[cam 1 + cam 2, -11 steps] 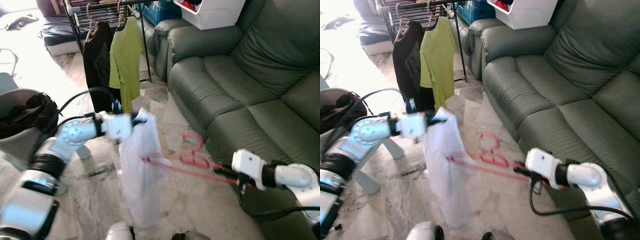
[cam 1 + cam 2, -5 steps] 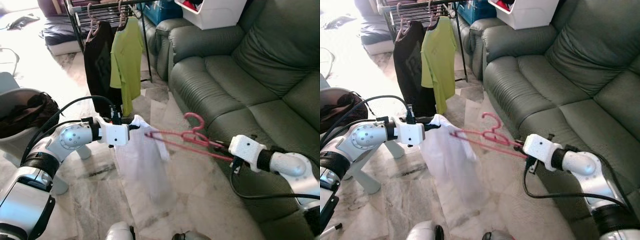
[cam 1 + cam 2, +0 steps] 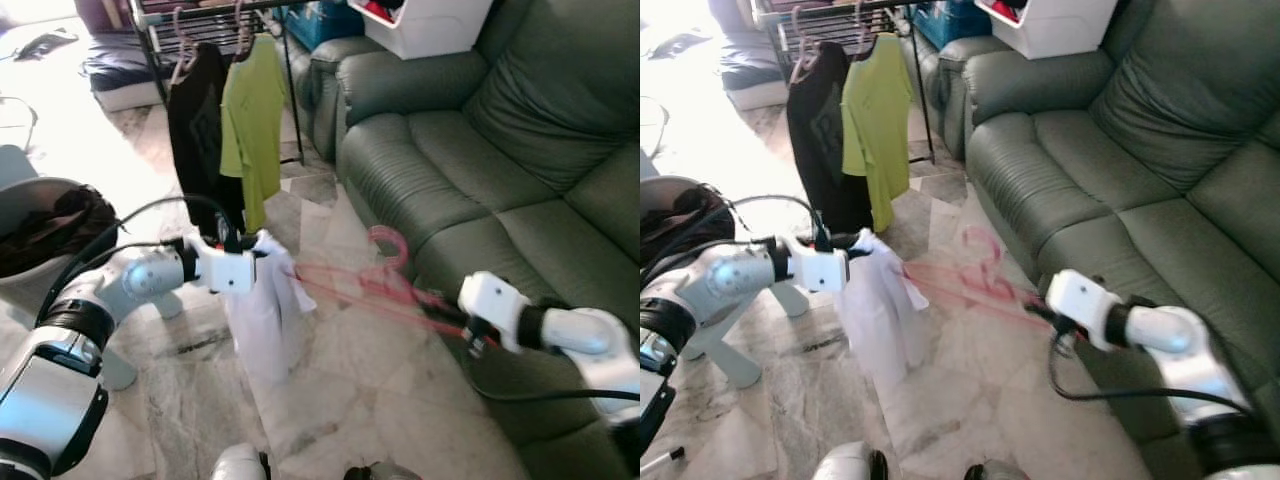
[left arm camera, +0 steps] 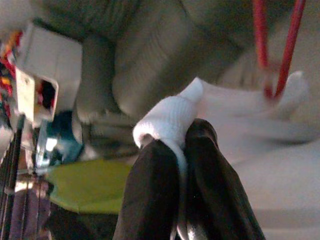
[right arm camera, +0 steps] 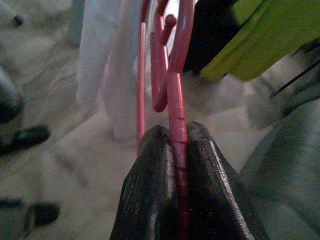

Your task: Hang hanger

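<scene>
A white garment (image 3: 262, 318) hangs over the floor, held by its collar (image 4: 167, 119) in my shut left gripper (image 3: 262, 262). My right gripper (image 3: 437, 318) is shut on a pink plastic hanger (image 3: 372, 284), clamping it by one arm, to the side of its hook (image 5: 172, 55). The hanger lies nearly level and motion-blurred, and its far end is at the side of the garment (image 3: 876, 300). A dark clothes rack (image 3: 205, 20) stands at the back, with a black shirt (image 3: 200, 125) and a green shirt (image 3: 251, 115) hanging on it.
A dark green leather sofa (image 3: 500, 150) runs along the right, close to my right arm. A white bin (image 3: 425, 25) sits on its far armrest. At the left is a grey basket (image 3: 45, 235) with dark clothes. Pale marble floor (image 3: 360, 400) lies below.
The hanger's far end has risen and is now at the garment's edge. The garment has bunched up shorter under my left gripper. Both grips are unchanged.
</scene>
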{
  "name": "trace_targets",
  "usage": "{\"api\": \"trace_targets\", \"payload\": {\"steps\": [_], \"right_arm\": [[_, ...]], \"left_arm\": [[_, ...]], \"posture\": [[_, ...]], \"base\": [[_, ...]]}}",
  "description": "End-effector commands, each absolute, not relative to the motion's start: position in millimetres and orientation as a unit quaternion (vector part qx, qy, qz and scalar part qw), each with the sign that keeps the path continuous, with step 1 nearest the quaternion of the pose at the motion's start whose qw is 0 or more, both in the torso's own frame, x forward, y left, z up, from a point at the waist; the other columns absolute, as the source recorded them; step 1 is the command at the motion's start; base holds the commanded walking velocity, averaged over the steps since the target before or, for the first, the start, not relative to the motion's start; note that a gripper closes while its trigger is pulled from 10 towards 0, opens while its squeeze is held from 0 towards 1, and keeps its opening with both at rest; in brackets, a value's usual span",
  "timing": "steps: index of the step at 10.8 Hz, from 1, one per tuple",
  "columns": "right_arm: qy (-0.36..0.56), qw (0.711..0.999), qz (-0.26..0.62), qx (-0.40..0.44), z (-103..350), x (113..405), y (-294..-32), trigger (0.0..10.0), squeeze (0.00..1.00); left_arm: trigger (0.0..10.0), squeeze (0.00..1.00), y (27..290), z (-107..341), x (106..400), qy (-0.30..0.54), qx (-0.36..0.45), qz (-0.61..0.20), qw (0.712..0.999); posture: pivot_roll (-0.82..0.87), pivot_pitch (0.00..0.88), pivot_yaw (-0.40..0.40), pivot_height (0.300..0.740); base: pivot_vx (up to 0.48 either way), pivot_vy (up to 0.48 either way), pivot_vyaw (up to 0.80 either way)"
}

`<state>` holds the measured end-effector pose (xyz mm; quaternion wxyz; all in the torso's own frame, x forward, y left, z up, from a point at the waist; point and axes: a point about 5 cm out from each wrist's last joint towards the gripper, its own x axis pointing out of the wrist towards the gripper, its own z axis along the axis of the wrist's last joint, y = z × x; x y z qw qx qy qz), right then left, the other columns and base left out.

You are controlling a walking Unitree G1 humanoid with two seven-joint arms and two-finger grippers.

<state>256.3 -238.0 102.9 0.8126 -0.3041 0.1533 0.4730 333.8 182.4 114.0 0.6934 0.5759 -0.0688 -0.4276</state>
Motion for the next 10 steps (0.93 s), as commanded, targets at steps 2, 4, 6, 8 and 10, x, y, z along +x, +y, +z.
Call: {"api": "trace_targets", "payload": {"steps": [2, 4, 6, 8, 10], "right_arm": [[0.199, 0.784, 0.482, -0.338, 105, 254, -254, 10.0, 0.0], [0.17, 0.803, 0.429, -0.376, 116, 270, -263, 10.0, 0.0], [0.091, 0.835, 0.395, -0.373, 129, 283, -246, 10.0, 0.0], [0.081, 0.838, 0.412, -0.348, 121, 279, -234, 10.0, 0.0], [0.099, 0.828, 0.446, -0.324, 117, 271, -231, 10.0, 0.0]], "left_arm": [[10.0, 0.0, 187, 128, 343, -0.087, 0.611, -0.401, 0.677], [10.0, 0.0, 185, 128, 339, -0.096, 0.6, -0.423, 0.672], [10.0, 0.0, 175, 122, 327, -0.109, 0.575, -0.489, 0.647], [10.0, 0.0, 167, 115, 319, -0.119, 0.572, -0.525, 0.619], [10.0, 0.0, 166, 115, 318, -0.123, 0.575, -0.531, 0.61]], "posture": [[-0.06, 0.036, 0.01, 0.74], [-0.06, 0.039, 0.013, 0.74], [-0.05, 0.043, 0.015, 0.74], [-0.05, 0.046, 0.019, 0.74], [-0.05, 0.047, 0.026, 0.74]], "base": [[0.0, 0.0, 0.0], [0.0, 0.0, 0.0], [0.0, 0.0, 0.0], [0.0, 0.0, 0.0], [0.0, 0.0, 0.0]]}}
